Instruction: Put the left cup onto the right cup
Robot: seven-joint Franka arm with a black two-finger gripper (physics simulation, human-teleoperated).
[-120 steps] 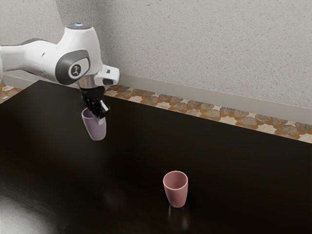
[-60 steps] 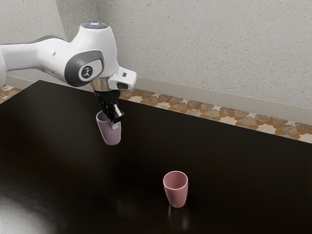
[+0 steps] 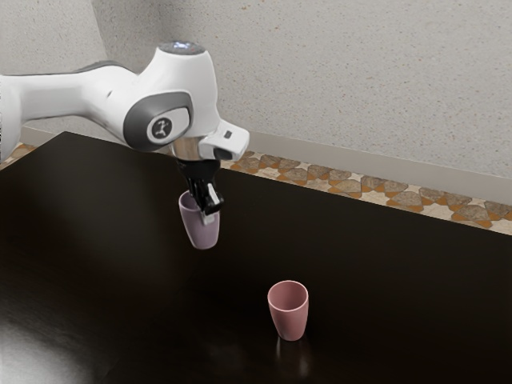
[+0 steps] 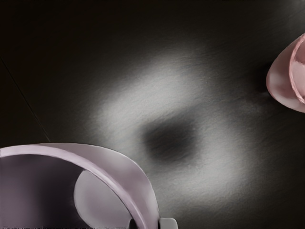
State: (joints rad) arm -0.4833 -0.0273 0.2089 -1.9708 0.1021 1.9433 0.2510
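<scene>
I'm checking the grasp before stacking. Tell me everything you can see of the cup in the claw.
The held cup is a pale lilac tumbler without handle, smooth like plastic, narrowing to a rounded base. It hangs tilted above the dark table, clear of it. The claw grips its rim; nothing else touches it. Inside it looks empty. The pink cup stands apart, toward the exterior view's right.

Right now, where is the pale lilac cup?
In the exterior view the lilac cup hangs in the gripper, held by its rim above the dark table, up and to that view's left of the pink cup standing on it.
</scene>
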